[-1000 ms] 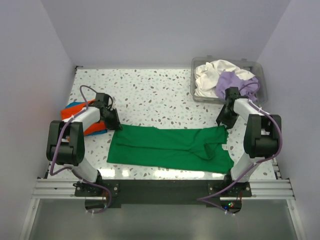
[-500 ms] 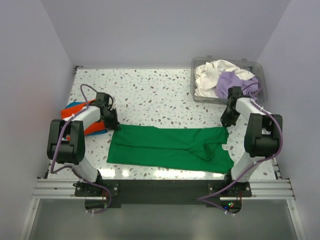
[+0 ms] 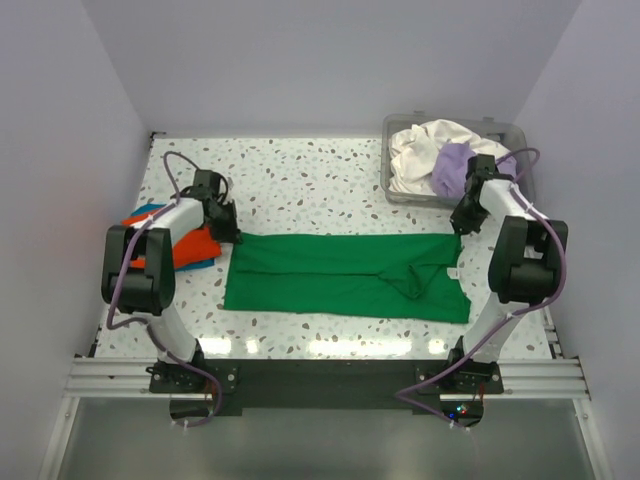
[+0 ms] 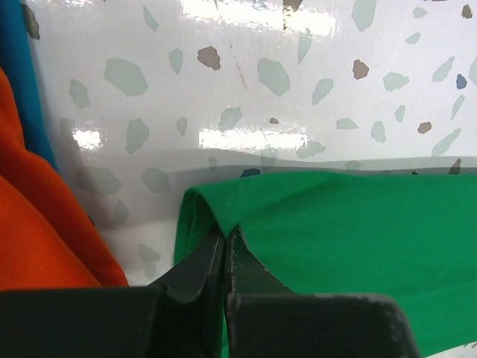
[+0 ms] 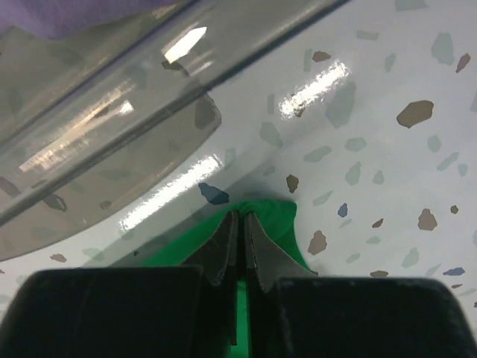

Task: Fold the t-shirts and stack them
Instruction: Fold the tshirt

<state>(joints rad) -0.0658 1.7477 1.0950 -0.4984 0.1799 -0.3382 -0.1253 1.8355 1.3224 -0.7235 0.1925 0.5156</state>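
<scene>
1. Green t-shirt (image 3: 345, 277) lay spread flat as a long band across the near middle of the speckled surface (image 3: 300, 190).
2. Left fingers (image 4: 195, 268) were clamped on its far left corner, and right fingers (image 5: 220, 242) on its far right corner.
3. Orange t-shirt (image 3: 190, 248) lay folded over a blue t-shirt (image 4: 13, 82) at the left edge.
4. White t-shirt (image 3: 420, 150) and lavender t-shirt (image 3: 452, 170) sat heaped in the clear bin (image 3: 500, 122), far right.

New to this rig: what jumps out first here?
The bright green t-shirt spread flat in the middle, the left gripper and right gripper each shut on a far corner of it. Then the clear bin at far right holding a white shirt and a lavender shirt, and the orange shirt at left.
</scene>
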